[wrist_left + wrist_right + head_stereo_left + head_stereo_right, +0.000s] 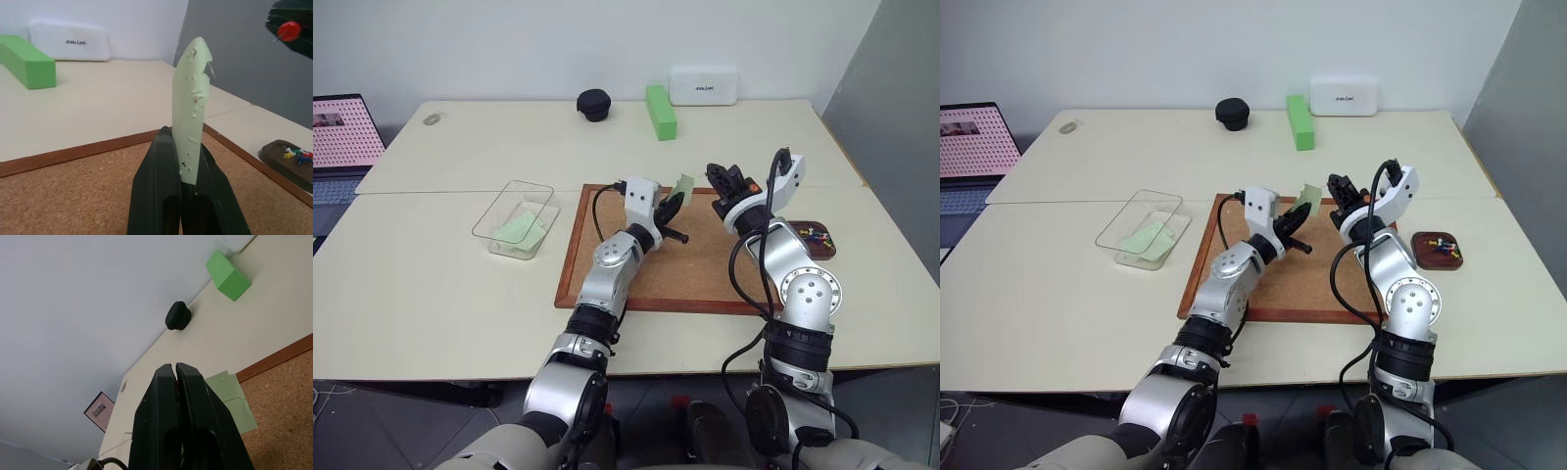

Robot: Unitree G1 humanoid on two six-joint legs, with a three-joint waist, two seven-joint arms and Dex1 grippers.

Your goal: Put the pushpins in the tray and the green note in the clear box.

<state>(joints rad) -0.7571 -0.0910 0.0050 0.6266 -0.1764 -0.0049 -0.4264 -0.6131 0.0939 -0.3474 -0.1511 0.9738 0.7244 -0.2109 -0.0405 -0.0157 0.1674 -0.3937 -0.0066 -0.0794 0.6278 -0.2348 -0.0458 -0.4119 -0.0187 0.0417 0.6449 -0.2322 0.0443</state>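
Note:
My left gripper (pixel 674 203) is shut on the green note (pixel 193 103), a pale green paper with small pin holes. It holds the note upright above the far edge of the cork board. To its right my right gripper (pixel 175 368) hovers shut, and the left wrist view shows a red pushpin (pixel 288 30) pinched at its tips. The dark reddish tray (pixel 819 251) sits on the table right of the board and holds several coloured pushpins (pixel 816 234). On the table left of the board stands the clear box (pixel 490 208), with another pale green paper (pixel 521 227) lying in it.
The wood-framed cork board (pixel 705 269) lies under both grippers. At the back of the table are a bright green block (pixel 660 111), a white box (pixel 703 85) and a black round object (pixel 594 104). A laptop (pixel 337 137) sits at the far left.

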